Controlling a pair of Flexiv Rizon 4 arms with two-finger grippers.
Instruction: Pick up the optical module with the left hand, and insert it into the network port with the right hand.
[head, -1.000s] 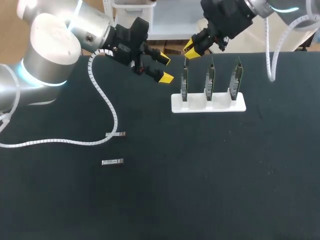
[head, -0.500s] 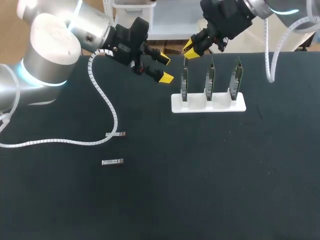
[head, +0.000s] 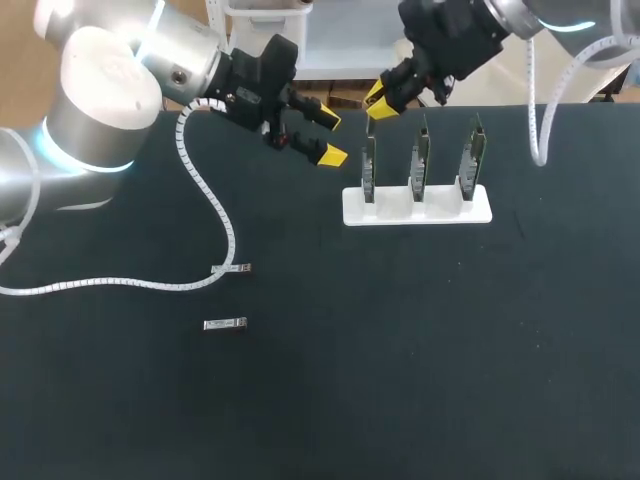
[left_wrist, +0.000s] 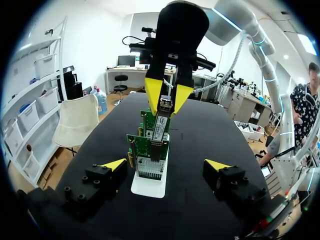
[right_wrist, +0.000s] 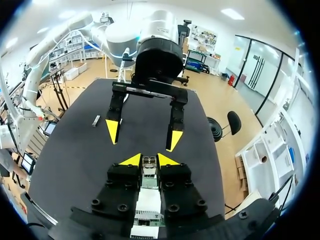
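Right gripper (head: 383, 98) has crept slightly up and back from the leftmost card (head: 369, 165) on the white stand (head: 440, 213). It pinches the module (left_wrist: 164, 106) just above that card's port, not seated. Looks like a realign before insertion. Left gripper (head: 325, 135) unmoved, fingers spread, empty. A spare module (head: 225, 323) lies well apart on the table.

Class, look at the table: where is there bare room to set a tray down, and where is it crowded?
Free: the wide stretch of table in front of the holder and to its right. Also the near left corner, in front of the cable and loose modules. Crowded: the far edge, where the left gripper and right gripper sit by the holder.
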